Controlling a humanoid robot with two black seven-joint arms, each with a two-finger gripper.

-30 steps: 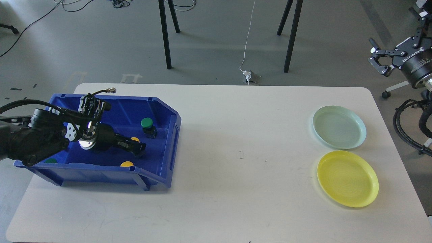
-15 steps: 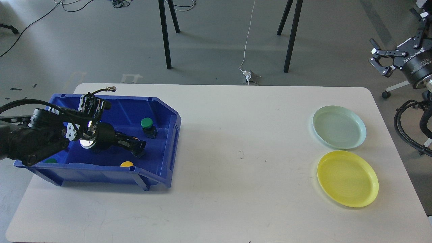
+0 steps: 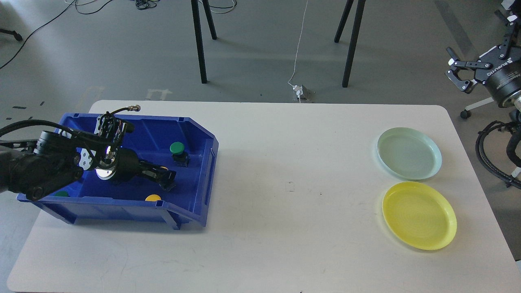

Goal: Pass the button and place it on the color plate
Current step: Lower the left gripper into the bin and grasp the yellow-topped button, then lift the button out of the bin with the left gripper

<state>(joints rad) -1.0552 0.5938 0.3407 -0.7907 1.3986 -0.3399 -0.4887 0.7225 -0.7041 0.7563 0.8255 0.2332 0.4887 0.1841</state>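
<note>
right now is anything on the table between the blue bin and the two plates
Nothing visible: the white table is bare between the blue bin and the pale green plate and yellow plate. Only the bin's own wall stands around the buttons.

A single head view is given, looking forward and down over the white table (image 3: 285,162) from above its near edge; floor beyond is seen at the top.
</note>
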